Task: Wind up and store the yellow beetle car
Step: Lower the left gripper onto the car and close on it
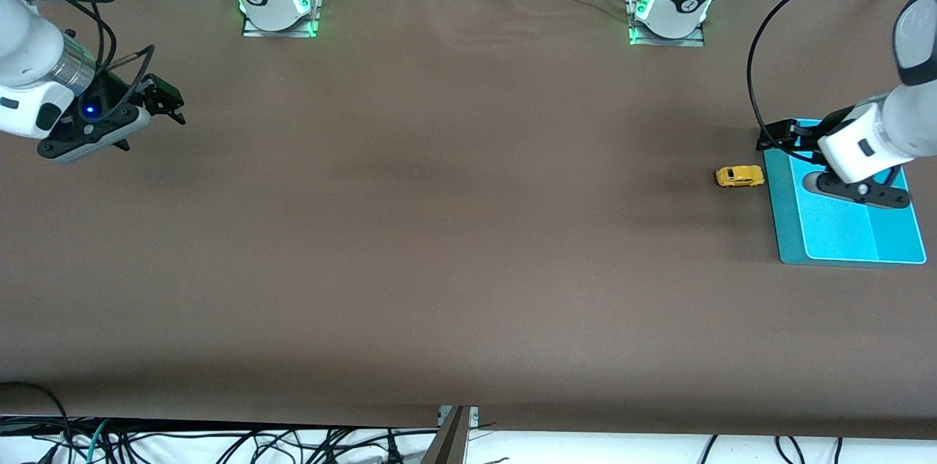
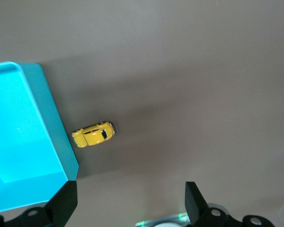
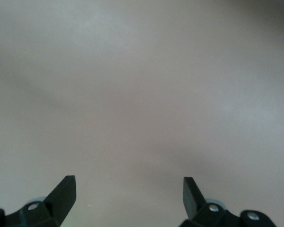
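- Two white Franka arms at a brown table (image 1: 439, 230), bases along the edge farthest from the front camera.
- One tiny yellow beetle car (image 1: 739, 176), on its wheels on the bare table, toward the left arm's end.
- Same car in the left wrist view (image 2: 93, 134): rounded yellow body, dark windows, small black wheels, one end nearly touching the edge of a tray.
- Turquoise tray (image 1: 842, 237), flat on the table just beside the car, with a darker teal rim and a paler, brighter floor; also seen in the left wrist view (image 2: 47, 118).
- Left gripper (image 1: 787, 136), up in the air over the tray's corner nearest the arm bases, not touching the car.
- Left gripper's fingers (image 2: 64, 201) wide apart, nothing between them; car and tray edge visible below, through the gap.
- Right gripper (image 1: 165, 104), waiting up over bare table at the right arm's end, well apart from car and tray.
- Right gripper's fingers (image 3: 61, 191) spread wide as well, holding nothing, only plain brown tabletop beneath.
- Black cable (image 1: 761, 32) looping from the left arm's wrist up over the table.
- Green lights glowing at both arm bases.
- Loose tangle of cables off the table's edge nearest the front camera.
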Motion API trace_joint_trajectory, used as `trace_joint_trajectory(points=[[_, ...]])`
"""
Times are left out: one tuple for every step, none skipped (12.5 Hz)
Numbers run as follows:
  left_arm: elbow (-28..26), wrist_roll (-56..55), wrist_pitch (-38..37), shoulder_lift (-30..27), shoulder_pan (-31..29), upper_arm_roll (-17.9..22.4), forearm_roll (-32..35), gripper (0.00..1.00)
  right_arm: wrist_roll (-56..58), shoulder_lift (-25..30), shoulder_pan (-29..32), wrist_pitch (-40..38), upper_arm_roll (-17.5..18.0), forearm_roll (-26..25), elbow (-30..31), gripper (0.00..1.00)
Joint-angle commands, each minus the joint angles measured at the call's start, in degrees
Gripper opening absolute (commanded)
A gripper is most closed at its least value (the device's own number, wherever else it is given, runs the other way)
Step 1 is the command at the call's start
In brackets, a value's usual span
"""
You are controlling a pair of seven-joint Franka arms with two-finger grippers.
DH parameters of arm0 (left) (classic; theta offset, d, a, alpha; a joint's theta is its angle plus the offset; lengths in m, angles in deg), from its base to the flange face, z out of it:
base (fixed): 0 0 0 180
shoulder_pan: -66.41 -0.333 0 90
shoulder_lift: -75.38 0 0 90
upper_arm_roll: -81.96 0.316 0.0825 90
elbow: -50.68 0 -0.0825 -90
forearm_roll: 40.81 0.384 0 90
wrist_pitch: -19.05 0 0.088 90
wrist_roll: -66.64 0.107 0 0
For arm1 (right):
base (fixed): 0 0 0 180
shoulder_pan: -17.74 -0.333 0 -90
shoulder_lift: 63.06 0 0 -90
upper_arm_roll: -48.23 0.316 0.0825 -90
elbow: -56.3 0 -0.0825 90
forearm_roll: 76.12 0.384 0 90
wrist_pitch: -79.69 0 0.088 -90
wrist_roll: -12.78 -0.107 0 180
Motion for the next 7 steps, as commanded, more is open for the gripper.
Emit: trace_joint_trajectory(points=[[-9.7,10.5,4.4,-1.9,-0.9,-0.1,1.0,1.00,-10.9,2.1,-0.9,-2.4,-0.9,2.0,-0.3,1.00],[-13.3,16.0,7.9,-2.3,-1.1,0.0,1.1,1.00,-13.7,2.1,-0.9,-4.3,-0.9,2.1,-1.7,1.00],[-16.8,22.7,12.3,-2.7,-1.8,0.0,3.2,1.00,-15.3,2.0,-1.0,-6.5,-0.9,2.5,-3.6,1.00],[-20.4,28.3,17.6,-3.5,-3.1,-0.1,5.2,1.00,-15.8,1.9,-0.9,-7.9,-0.9,2.7,-5.1,1.00],[-24.2,32.1,22.3,-3.9,-3.9,-0.1,5.6,1.00,-15.6,1.3,-0.9,-8.7,-0.9,2.7,-6.6,1.00],[-27.4,36.1,27.5,-3.8,-4.3,-0.1,7.4,1.00,-15.7,1.3,-0.7,-8.9,-0.9,2.7,-6.9,1.00],[-32.5,40.4,35.1,-4.0,-5.9,-0.1,9.0,1.00,-15.7,1.3,-0.7,-9.0,-0.9,2.7,-6.9,1.00]])
